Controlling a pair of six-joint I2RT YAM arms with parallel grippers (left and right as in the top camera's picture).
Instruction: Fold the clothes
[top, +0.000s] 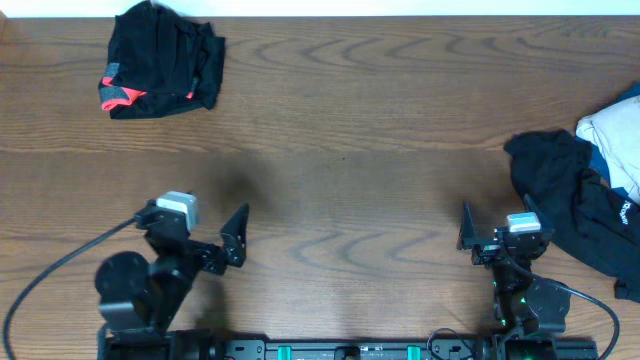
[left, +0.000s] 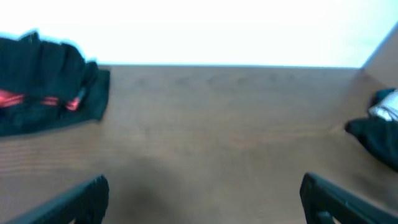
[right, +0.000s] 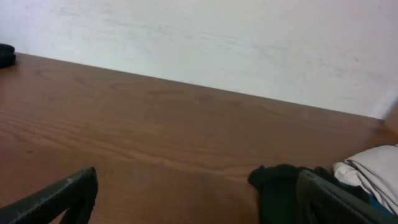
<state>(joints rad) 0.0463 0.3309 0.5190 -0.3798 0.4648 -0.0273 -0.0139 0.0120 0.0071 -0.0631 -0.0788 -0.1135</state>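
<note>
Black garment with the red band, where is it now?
Overhead view: the black garment lies near the table's far-left corner, on the robot's left, apart from the clothes pile at the right edge.

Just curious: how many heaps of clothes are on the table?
2: a black bundle far left; a mixed heap at the right edge, which may hide more garments.

- Overhead view: bright, even light falls on the desk (top: 380, 130). The wood grain is sharp, and a faint soft shadow lies just beyond the left arm (top: 170, 250).
- Left wrist view: blurred throughout. The wall (left: 217, 31) is burnt out to flat white, and the folded black garment (left: 43, 81) is a smeared dark mass.
- Right wrist view: clearer, with the wall's texture visible. The right fingers (right: 62, 196) at the bottom edge are out of focus.
</note>
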